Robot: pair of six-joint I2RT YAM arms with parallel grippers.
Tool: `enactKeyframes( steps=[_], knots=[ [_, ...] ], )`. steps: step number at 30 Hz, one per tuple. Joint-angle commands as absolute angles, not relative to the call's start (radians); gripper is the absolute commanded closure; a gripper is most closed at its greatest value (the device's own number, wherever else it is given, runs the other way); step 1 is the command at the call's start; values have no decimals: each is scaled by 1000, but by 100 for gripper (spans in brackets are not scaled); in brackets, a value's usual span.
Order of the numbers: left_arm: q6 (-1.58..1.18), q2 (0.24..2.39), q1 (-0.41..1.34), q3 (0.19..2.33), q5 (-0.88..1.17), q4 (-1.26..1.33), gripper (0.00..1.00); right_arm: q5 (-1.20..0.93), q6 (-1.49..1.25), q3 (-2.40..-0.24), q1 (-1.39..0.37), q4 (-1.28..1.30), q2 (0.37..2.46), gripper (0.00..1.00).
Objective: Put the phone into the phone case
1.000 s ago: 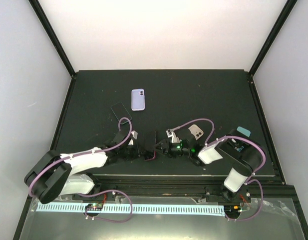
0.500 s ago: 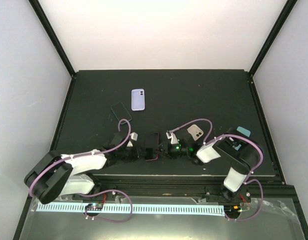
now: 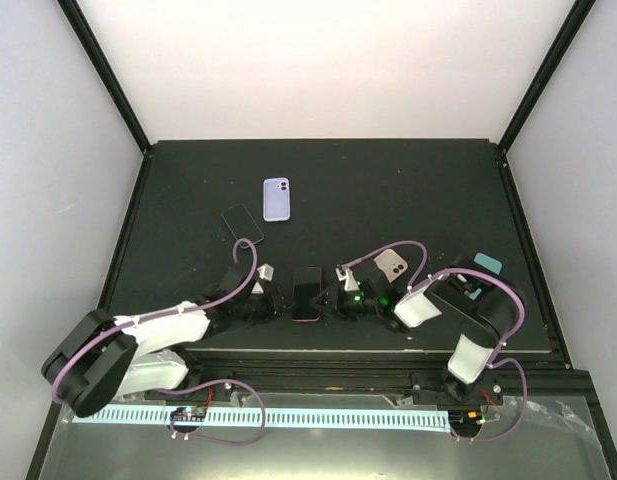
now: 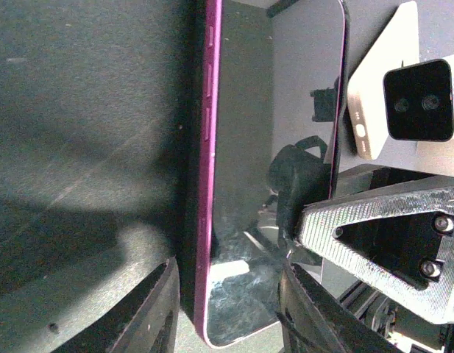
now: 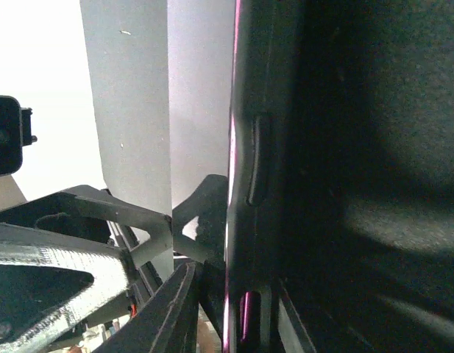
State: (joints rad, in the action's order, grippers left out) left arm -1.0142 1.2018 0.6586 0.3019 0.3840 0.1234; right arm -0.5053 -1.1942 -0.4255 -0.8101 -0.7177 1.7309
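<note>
The phone [image 3: 307, 292], a dark screen with a magenta rim, lies nearly flat at the near middle of the table between my two grippers. My left gripper [image 3: 285, 303] comes in from the left. In the left wrist view its jaws [image 4: 228, 316] stand open about the phone's left edge, close to its near end [image 4: 271, 147]. My right gripper [image 3: 330, 297] meets the phone's right edge. In the right wrist view its jaws [image 5: 234, 316] stand on either side of the phone's thin edge [image 5: 249, 110]. A beige phone case [image 3: 391, 264] lies just right of it and also shows in the left wrist view [image 4: 370, 110].
A dark see-through case [image 3: 242, 224] and a lilac phone-shaped item [image 3: 276, 199] lie further back on the left. A teal object [image 3: 487, 263] sits by the right arm. The black mat [image 3: 388, 180] ends at raised black rails on each side.
The phone has turned from being tilted to lying nearly flat, screen up, while both grippers stayed on it. The beige case has shifted slightly.
</note>
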Motion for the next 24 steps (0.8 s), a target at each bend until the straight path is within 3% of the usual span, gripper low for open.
enactKeyframes(
  steps=[1,5,15,24],
  knots=[
    [-996,1171,658,294,343,47,60,-500,-1214,-403,-816,-761,1711,72],
    [-1000,1211,658,294,362,85,61,-505,-1236,-394,-816,-800,1729,72],
    [-1048,1275,704,355,421,192,86,-523,-1278,-376,-817,-887,1762,72],
    [-1075,1337,740,371,394,211,89,-512,-1281,-370,-817,-886,1754,73]
  ],
)
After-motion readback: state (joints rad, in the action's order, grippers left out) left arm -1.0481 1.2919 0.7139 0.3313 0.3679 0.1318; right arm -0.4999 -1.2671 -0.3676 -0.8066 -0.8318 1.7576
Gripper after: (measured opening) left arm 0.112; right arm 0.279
